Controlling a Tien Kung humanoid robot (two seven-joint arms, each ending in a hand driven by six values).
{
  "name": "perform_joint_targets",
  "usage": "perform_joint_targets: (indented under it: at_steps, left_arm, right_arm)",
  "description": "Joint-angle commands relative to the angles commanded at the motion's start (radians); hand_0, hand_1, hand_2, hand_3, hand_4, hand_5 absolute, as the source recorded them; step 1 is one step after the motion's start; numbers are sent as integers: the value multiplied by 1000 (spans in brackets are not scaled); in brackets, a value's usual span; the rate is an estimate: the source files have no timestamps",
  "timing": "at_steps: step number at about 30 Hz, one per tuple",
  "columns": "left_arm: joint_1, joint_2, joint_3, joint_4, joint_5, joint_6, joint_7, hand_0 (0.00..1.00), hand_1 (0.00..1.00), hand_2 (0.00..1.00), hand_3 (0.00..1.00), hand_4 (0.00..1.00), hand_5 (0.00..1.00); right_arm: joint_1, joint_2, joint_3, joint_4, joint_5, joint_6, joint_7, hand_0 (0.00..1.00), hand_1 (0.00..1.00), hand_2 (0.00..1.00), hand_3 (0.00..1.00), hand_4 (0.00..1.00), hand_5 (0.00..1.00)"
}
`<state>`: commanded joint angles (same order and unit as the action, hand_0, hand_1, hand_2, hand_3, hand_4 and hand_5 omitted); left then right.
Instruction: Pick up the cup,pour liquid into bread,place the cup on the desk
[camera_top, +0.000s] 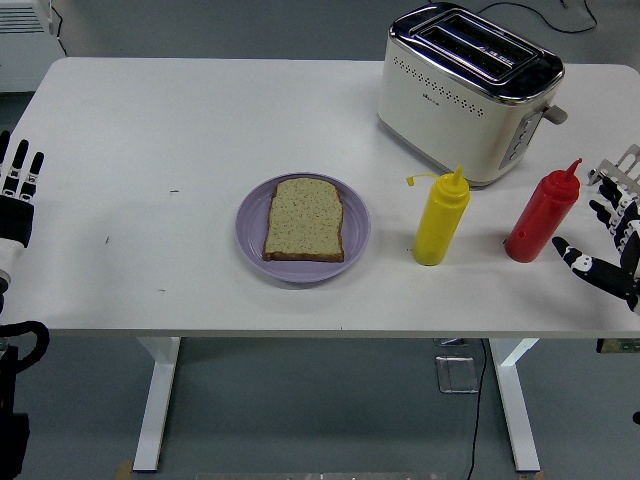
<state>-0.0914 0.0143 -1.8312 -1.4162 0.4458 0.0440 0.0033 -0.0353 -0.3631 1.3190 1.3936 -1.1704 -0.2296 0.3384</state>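
A slice of bread (304, 219) lies on a purple plate (251, 238) in the middle of the table. A yellow squeeze bottle (440, 219) stands right of the plate. A red squeeze bottle (542, 214) stands further right. No cup shows. My right hand (603, 240) comes in at the right edge, fingers spread and empty, just right of the red bottle and not touching it. My left hand (17, 190) rests at the left edge, fingers straight, empty.
A cream and chrome toaster (468, 92) stands at the back right, behind both bottles. A silver toast rack (622, 172) sits at the right edge, close behind my right hand. The white table (170, 130) spans the view.
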Motion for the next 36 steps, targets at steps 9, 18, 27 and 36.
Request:
perform_joint_targets:
  at_steps: [9, 18, 27, 36]
  left_arm:
    - [-3, 0, -8, 0, 1, 0, 0, 786, 743, 743, 702, 515, 995]
    - [-4, -2, -12, 0, 2, -1, -1, 785, 743, 742, 703, 514, 994]
    - [-5, -3, -14, 0, 2, -2, -1, 785, 742, 742, 703, 514, 995]
    - [-4, -4, -17, 1, 2, -1, -1, 785, 742, 742, 703, 514, 995]
  right_arm:
    - [67, 24, -46, -43, 31, 7, 1, 997, 931, 998, 998, 860, 126]
    - [129, 52, -102, -87, 75, 2, 11, 989, 927, 998, 998, 856, 133]
    - [191, 62, -166, -136, 149, -12, 31, 944, 872, 932, 998, 843, 122]
    - [240, 72, -222, -189, 242, -54, 66, 901, 842, 856, 971, 819, 93]
